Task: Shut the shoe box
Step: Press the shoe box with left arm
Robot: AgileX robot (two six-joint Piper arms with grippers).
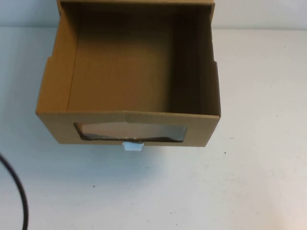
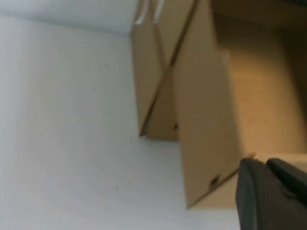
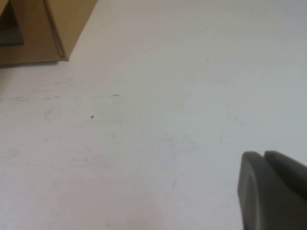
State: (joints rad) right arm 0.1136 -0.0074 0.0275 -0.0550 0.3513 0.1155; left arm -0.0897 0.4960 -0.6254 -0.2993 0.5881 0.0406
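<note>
The shoe box (image 1: 53, 91) is a brown cardboard drawer, pulled out toward me and empty inside. Its front has a clear window (image 1: 129, 132) with a small white pull tab (image 1: 132, 146) under it. The outer sleeve (image 1: 139, 2) shows at the far edge. Neither gripper shows in the high view. My left gripper (image 2: 265, 165) is shut and empty, close to the drawer's front left corner (image 2: 206, 124). My right gripper (image 3: 263, 155) is shut and empty over the bare table, well away from the box corner (image 3: 67, 24).
The white table (image 1: 240, 182) spreads in front of and on both sides of the box. A black cable (image 1: 19, 191) curves across the near left corner.
</note>
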